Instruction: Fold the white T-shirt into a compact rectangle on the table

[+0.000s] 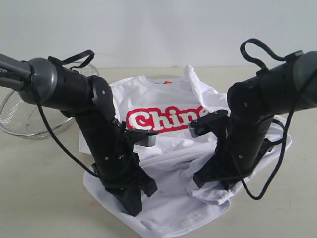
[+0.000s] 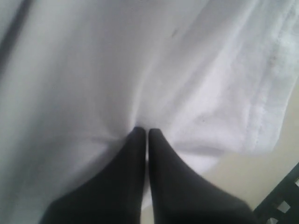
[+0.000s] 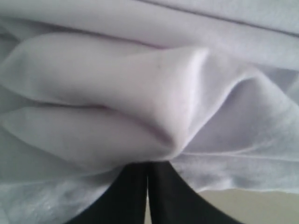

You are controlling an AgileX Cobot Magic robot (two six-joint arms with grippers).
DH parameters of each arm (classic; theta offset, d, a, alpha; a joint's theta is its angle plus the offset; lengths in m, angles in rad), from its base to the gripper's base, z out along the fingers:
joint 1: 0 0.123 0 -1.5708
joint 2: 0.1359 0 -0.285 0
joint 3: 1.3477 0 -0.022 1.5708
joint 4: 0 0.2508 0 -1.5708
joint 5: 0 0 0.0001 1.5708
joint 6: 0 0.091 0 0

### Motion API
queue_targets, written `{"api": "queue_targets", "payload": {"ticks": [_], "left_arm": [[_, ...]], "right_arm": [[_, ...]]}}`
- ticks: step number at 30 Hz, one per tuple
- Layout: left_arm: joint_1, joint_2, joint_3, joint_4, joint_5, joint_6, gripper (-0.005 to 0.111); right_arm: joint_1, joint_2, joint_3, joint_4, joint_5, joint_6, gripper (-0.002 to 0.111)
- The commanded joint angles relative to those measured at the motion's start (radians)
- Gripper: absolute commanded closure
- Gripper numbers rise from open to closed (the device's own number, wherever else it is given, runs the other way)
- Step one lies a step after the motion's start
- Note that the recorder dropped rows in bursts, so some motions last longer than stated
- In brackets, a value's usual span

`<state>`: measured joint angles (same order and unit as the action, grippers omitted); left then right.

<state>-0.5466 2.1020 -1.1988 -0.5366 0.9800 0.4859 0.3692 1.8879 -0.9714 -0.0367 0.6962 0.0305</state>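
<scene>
Exterior view: the white T-shirt (image 1: 173, 96) is lying on the table (image 1: 39, 193), red lettering facing up and collar at the far side. Its near hem is bunching into loose folds. The left gripper (image 1: 134, 207) is pressing down at the near-left hem and the right gripper (image 1: 218, 182) at the near-right hem. A wire basket (image 1: 29, 121) is sitting far left, beside the shirt's sleeve.

Left wrist view: the jaws are clenched tip to tip, and puckers in the cloth are converging on them, so they appear to be pinching a thin bite of the shirt close to its stitched edge.

Right wrist view: the jaws are likewise clenched, with a thick rolled fold bunching just at the tips. The gripper appears to be grasping it, though how many layers is not showing.

Risks, as judged:
- The left bite is looking shallow. Tension during a lift could be pulling the hem free.
- The right gripper may be holding several layers, which would be dragging the fold crooked.
- Uneven travel between the arms would be skewing the rectangle.
- The left arm, swinging wide, could be catching the basket.
</scene>
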Motion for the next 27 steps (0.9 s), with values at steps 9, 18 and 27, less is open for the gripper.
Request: {"api": "queue_targets", "payload": {"ticks": [9, 18, 27], "left_arm": [[0.039, 0.02, 0.109, 0.216, 0.072, -0.05, 0.102], [0.144, -0.108, 0.135, 0.225, 0.087, -0.038, 0.102], [0.175, -0.221, 0.108, 0.165, 0.092, 0.016, 0.102]], "right_arm": [[-0.002, 0.052, 0.143, -0.225, 0.153, 0.216, 0.108], [-0.141, -0.083, 0.284, -0.206, 0.137, 0.276, 0.108], [-0.139, -0.534, 0.207, -0.186, 0.172, 0.14, 0.108]]}}
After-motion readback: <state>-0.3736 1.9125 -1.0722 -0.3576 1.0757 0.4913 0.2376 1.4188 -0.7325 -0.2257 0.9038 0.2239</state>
